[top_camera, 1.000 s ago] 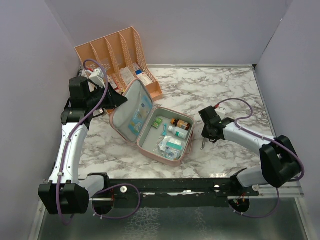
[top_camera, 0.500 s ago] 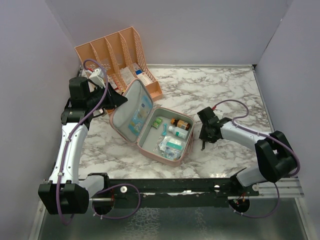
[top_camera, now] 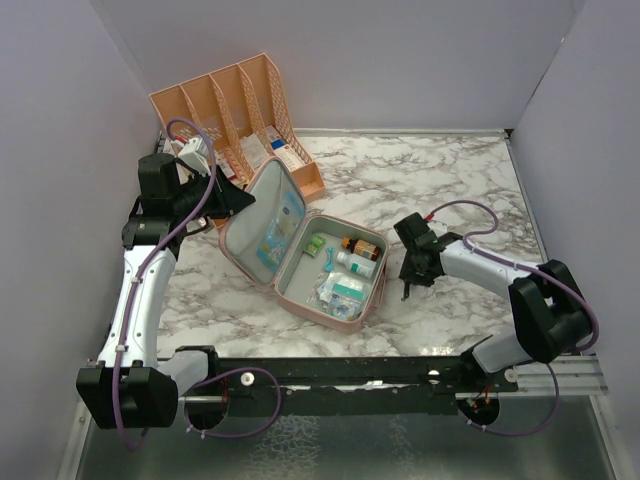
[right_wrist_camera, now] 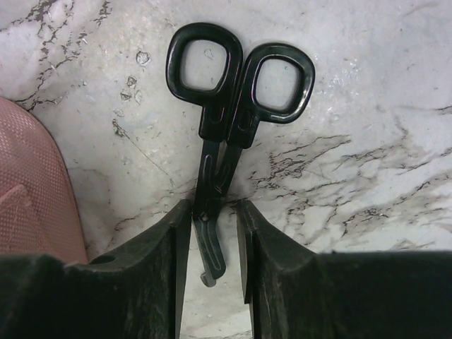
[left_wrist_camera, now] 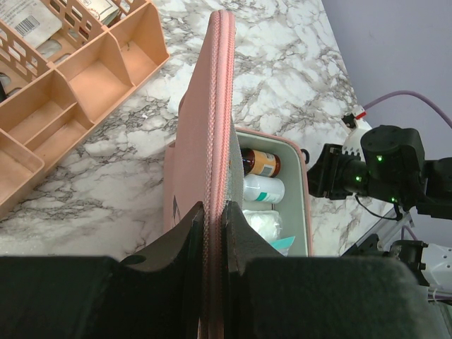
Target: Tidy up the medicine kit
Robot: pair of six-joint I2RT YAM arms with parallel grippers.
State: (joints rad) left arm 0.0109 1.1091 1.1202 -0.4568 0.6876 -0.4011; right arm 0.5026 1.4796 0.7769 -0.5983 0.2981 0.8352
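The pink medicine kit [top_camera: 292, 301] lies open at mid-table, its lid [top_camera: 262, 216] standing up. Inside are a brown bottle [top_camera: 362, 246], a white bottle [top_camera: 355, 263] and several packets [top_camera: 340, 290]. My left gripper [top_camera: 240, 202] is shut on the lid's zip edge [left_wrist_camera: 219, 106], as the left wrist view [left_wrist_camera: 214, 219] shows. Black scissors [right_wrist_camera: 219, 120] lie on the marble just right of the case. My right gripper [right_wrist_camera: 214, 233] is open and straddles their blades. Its left finger touches them, and a gap remains on the right side. It also shows in the top view [top_camera: 405, 284].
A peach slotted desk organizer [top_camera: 230, 110] with several boxes stands at the back left, behind the lid, and shows in the left wrist view [left_wrist_camera: 78, 92]. Walls close in the table on the left, back and right. The pink case edge [right_wrist_camera: 28, 183] is left of the right fingers.
My right gripper has shifted slightly left toward the case, over the scissors. The left arm and the lid have not moved.
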